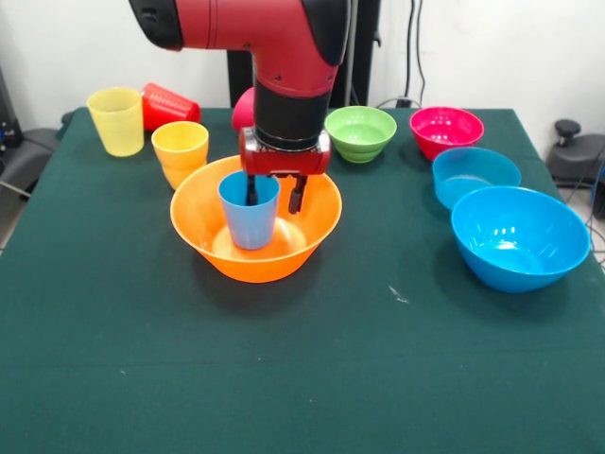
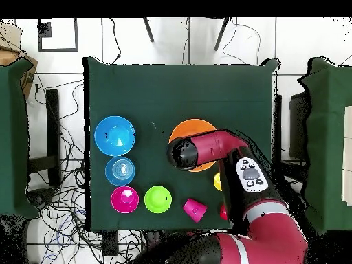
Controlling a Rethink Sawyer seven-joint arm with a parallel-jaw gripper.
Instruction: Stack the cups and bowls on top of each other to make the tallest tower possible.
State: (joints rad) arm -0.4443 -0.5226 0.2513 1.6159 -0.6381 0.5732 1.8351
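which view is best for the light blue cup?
Front view. The light blue cup stands upright inside the large orange bowl, with the open pincer straddling its rim. In the overhead view the arm hides the cup; only part of the bowl shows.

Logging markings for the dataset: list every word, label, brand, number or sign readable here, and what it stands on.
No readable text anywhere.
Arm's button panel: round marks only, too small to read.
The cups, the bowls and the table: no labels or print visible.
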